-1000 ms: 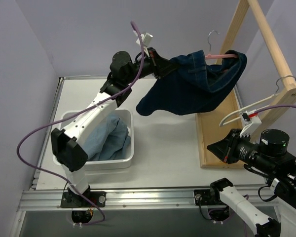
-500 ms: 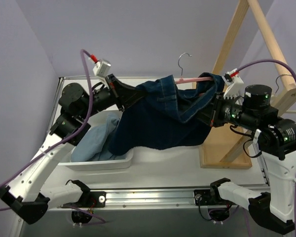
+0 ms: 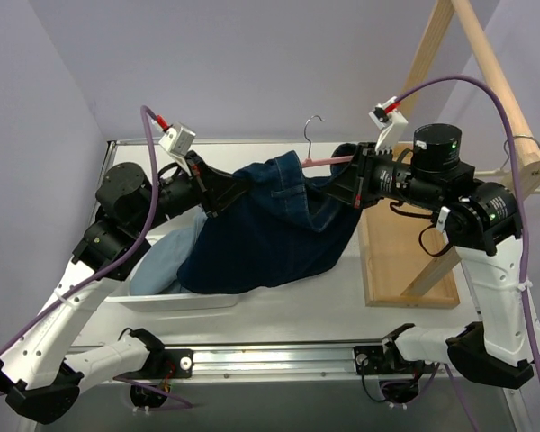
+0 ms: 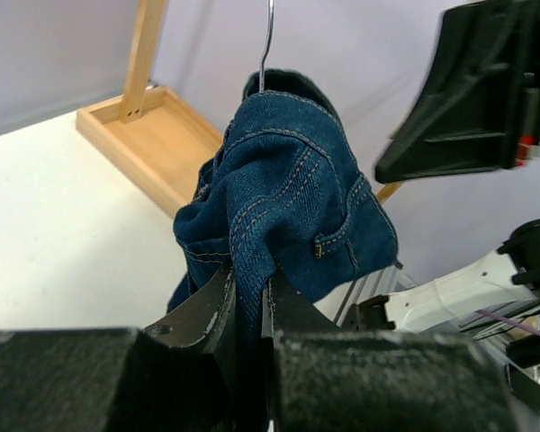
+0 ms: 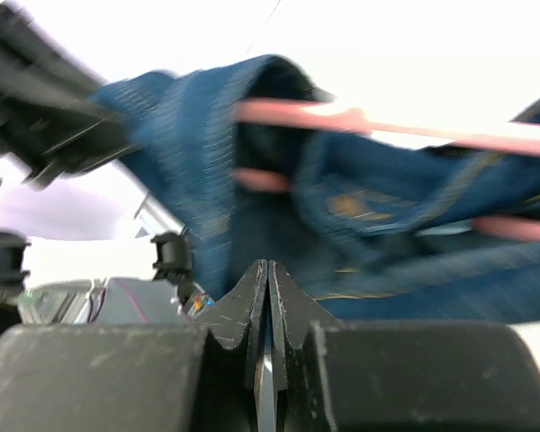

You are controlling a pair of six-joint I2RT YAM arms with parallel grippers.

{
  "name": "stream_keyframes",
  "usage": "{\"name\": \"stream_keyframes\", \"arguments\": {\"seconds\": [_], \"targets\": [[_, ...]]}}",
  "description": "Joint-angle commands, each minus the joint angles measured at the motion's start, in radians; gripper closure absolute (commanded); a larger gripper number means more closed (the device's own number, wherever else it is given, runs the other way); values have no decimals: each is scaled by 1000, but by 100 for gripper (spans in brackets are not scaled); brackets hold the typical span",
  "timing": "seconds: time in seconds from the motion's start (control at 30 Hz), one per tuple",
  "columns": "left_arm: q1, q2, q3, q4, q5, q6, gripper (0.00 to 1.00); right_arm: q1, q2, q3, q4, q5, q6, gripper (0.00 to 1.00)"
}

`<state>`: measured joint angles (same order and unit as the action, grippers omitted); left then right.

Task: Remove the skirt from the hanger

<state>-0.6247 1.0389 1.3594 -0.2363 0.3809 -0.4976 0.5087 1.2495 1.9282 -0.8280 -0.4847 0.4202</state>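
Observation:
The dark blue denim skirt [image 3: 270, 234] hangs on a pink hanger [image 3: 328, 162] with a metal hook, held in the air between my arms. Its lower part drapes toward the bin. My left gripper [image 3: 227, 187] is shut on a fold of the skirt's left edge, seen between the fingers in the left wrist view [image 4: 247, 283]. The hook [image 4: 267, 36] stands above the skirt [image 4: 288, 180] there. My right gripper [image 3: 346, 184] is at the skirt's right end. In the right wrist view it [image 5: 267, 265] is shut with nothing showing between the fingers. The skirt [image 5: 387, 207] and the hanger [image 5: 414, 126] lie just beyond its tips.
A white bin [image 3: 162, 301] with a light blue garment [image 3: 162, 261] sits on the table at the left, partly under the skirt. A wooden rack [image 3: 405, 261] stands at the right; its slanted rail [image 3: 486, 54] runs up behind my right arm.
The skirt and hanger have moved left and lower over the table. Both arms moved left with them. The skirt's hem now hangs by the bin.

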Motion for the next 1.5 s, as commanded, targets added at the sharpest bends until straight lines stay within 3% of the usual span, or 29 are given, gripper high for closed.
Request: {"name": "stream_keyframes", "arguments": {"seconds": [0.0, 0.23, 0.43, 0.67, 1.47], "targets": [[5, 21, 125, 35, -48, 57, 98, 59, -5, -12, 56, 63, 20, 100], [6, 64, 185, 23, -34, 74, 98, 63, -2, -23, 69, 118, 3, 86], [5, 39, 127, 84, -24, 27, 98, 65, 85, 61, 43, 227, -14, 77], [5, 30, 84, 134, -23, -13, 98, 63, 169, 126, 66, 236, -1, 71], [6, 19, 98, 118, -7, -12, 98, 53, 225, 181, 76, 331, -31, 70]]}}
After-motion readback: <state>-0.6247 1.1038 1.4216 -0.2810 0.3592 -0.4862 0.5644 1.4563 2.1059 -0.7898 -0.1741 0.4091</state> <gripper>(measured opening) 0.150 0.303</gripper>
